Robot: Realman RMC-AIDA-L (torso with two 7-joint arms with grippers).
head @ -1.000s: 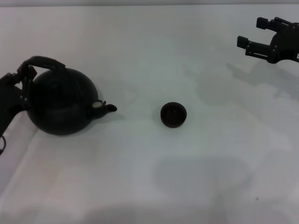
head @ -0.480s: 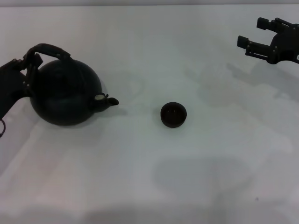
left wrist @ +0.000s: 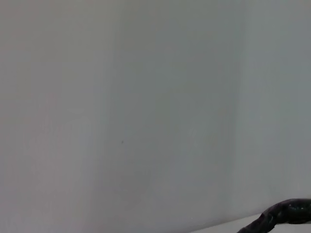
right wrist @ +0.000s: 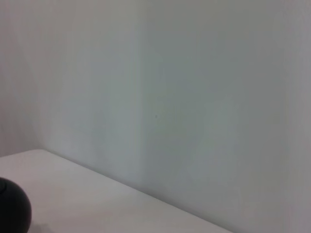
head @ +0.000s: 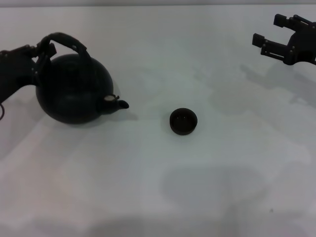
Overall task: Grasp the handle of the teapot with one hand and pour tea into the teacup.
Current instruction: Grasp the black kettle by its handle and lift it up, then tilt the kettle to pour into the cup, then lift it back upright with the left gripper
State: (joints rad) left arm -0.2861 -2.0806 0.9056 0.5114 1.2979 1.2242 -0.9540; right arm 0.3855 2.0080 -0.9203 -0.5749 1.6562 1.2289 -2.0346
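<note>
The left gripper (head: 42,53) is clenched on the handle (head: 66,41) of the teapot (head: 74,89), which sits at the left side of the white table (head: 158,187) with its spout (head: 120,103) pointing toward the teacup (head: 183,121). The teacup stands near the table's middle, well apart from the teapot. The right gripper (head: 271,37) hovers at the far right with its fingers spread and nothing between them, while the left wrist view catches only a curved bit of the handle (left wrist: 284,216) at its edge

Plain white table (head: 207,187), nothing fancy. The teacup (head: 183,121) sits on it mid-table. Can't tell if the teapot (head: 74,89) touches it.
</note>
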